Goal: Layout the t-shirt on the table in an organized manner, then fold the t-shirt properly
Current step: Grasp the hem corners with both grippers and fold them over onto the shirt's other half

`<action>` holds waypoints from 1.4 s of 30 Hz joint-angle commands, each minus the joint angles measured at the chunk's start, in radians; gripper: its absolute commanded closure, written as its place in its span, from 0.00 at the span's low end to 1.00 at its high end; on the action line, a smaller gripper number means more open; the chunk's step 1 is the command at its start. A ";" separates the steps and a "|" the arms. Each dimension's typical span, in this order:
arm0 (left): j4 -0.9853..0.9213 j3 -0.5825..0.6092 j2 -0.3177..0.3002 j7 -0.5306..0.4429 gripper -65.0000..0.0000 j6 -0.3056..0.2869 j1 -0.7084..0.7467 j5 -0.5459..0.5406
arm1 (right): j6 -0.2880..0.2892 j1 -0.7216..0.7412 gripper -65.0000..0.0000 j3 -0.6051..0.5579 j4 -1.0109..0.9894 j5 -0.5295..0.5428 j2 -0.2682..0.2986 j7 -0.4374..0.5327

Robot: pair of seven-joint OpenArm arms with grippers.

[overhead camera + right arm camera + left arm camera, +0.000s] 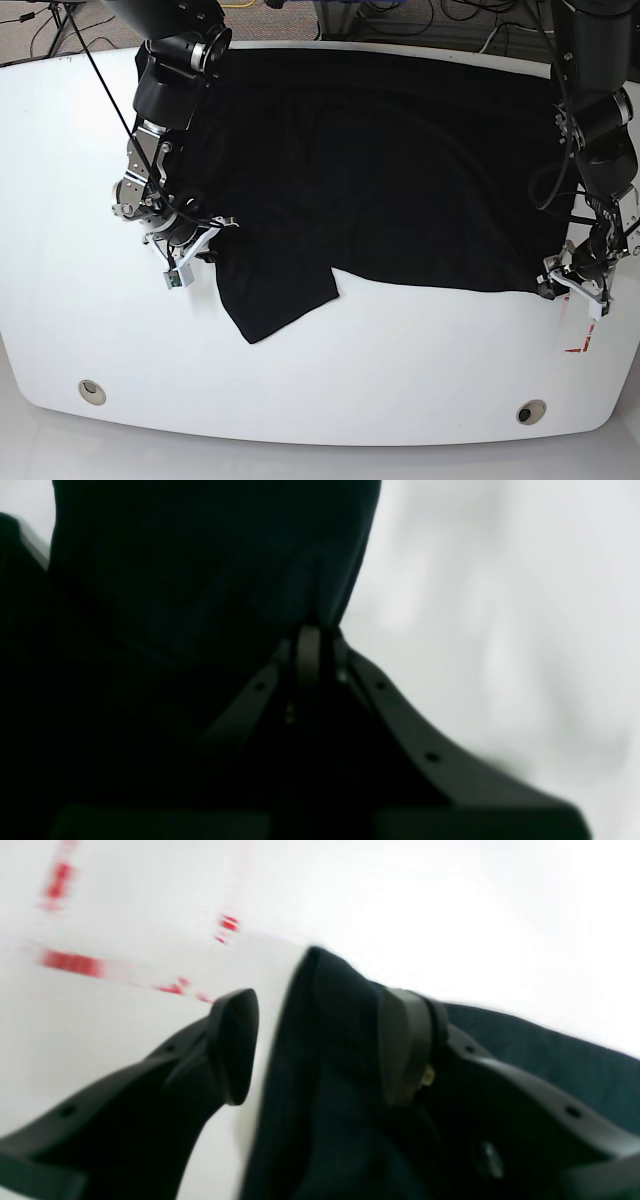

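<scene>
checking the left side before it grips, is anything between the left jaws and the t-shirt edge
Nothing visible. The left gripper is open and already straddles the t-shirt corner: cloth lies between the jaws, bare white table around it, red tape marks off to one side.

A robotics lab: a white table (330, 400) with red tape marks (580, 345), cables (440, 20) trailing across carpet behind.

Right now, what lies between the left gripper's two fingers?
In the left wrist view, the left gripper stands open with a hem fold of the t-shirt between its fingers, plus a bare strip of table.
</scene>
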 commanded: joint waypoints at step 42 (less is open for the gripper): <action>0.029 0.066 -0.003 0.036 1.00 -0.125 0.001 -0.015 | -0.002 0.012 1.00 -0.003 0.187 -0.020 0.000 -0.130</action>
